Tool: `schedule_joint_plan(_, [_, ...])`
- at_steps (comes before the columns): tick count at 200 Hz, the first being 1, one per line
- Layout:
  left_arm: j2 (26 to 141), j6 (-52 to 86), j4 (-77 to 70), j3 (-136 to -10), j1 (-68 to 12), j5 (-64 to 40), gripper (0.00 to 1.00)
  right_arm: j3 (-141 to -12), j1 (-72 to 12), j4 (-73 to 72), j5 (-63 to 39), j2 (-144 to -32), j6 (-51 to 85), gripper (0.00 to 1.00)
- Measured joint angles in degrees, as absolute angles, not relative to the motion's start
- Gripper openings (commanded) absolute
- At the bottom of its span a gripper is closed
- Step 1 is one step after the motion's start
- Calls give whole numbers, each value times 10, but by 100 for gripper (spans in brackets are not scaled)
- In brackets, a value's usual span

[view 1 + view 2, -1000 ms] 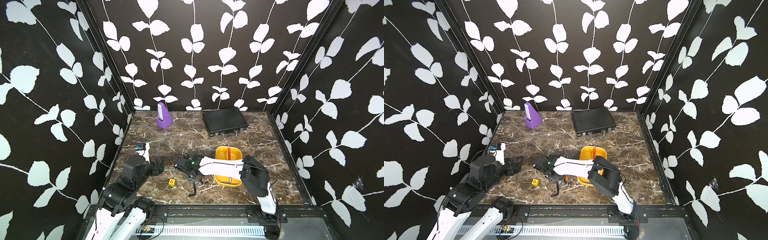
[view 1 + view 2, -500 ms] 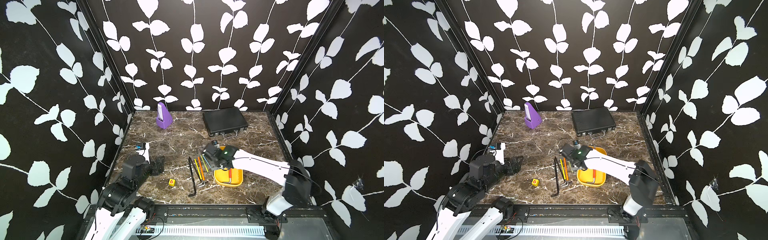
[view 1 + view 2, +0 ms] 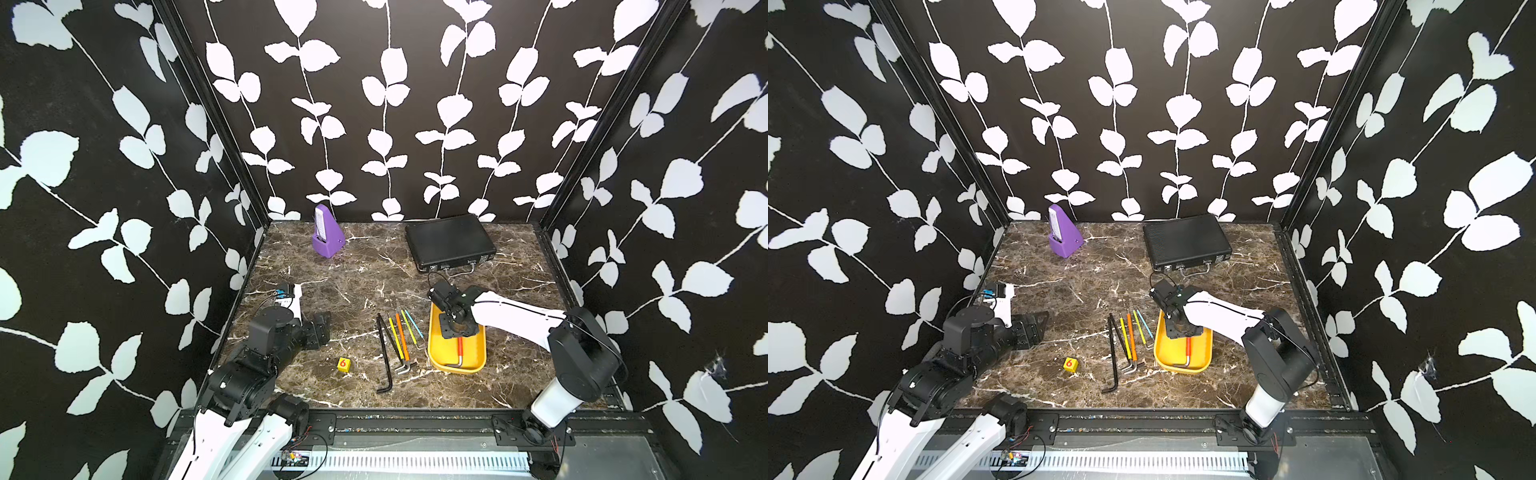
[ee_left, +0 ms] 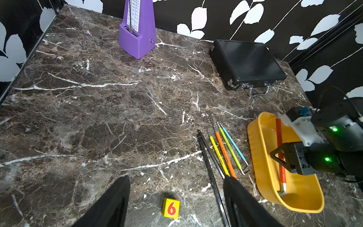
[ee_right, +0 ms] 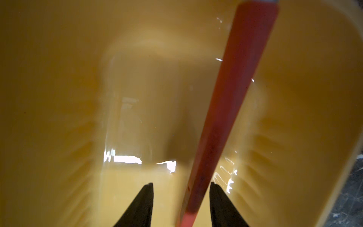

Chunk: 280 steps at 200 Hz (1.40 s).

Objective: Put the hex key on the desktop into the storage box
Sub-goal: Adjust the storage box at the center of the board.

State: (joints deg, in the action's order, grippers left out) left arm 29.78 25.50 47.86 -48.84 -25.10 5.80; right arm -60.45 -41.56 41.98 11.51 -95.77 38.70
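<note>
The storage box [image 3: 434,353] [image 3: 1158,353] is a yellow tray right of centre on the desktop [image 3: 353,282]. A red hex key [image 3: 460,351] [image 3: 1188,351] [image 4: 280,137] [image 5: 231,98] lies lengthwise inside it. My right gripper [image 3: 457,330] [image 3: 1183,332] [image 4: 279,157] [image 5: 180,186] hangs low in the box [image 5: 59,78], open. The red key passes between its fingers with a gap on each side. Several more hex keys [image 3: 401,336] [image 3: 1131,336] [image 4: 224,151], black, yellow, orange, green and blue, lie side by side just left of the box. My left gripper [image 3: 322,328] [image 3: 1038,326] [image 4: 175,180] is open and empty at the left.
A small yellow cube [image 3: 343,364] [image 4: 170,208] marked 6 sits in front of my left gripper. A purple metronome [image 3: 326,232] stands at the back left. A black briefcase [image 3: 449,241] lies at the back right, close behind the box. Patterned walls enclose three sides.
My right arm swung from the keys on the desktop back over the yellow box, lowered into it, and its jaws widened. The left arm has not moved.
</note>
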Motion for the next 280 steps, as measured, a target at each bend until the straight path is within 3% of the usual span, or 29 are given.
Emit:
schedule_joint_plan(77, [301, 255, 475, -488, -251, 52, 75, -585, -408, 401, 99, -969, 383, 0])
schedule_joint_plan(185, [307, 258, 467, -495, -251, 48, 75, -611, -406, 518, 57, -889, 333, 0])
schedule_joint_plan(280, [307, 259, 461, -495, -251, 45, 74, -628, -384, 486, -3, -1017, 302, 0])
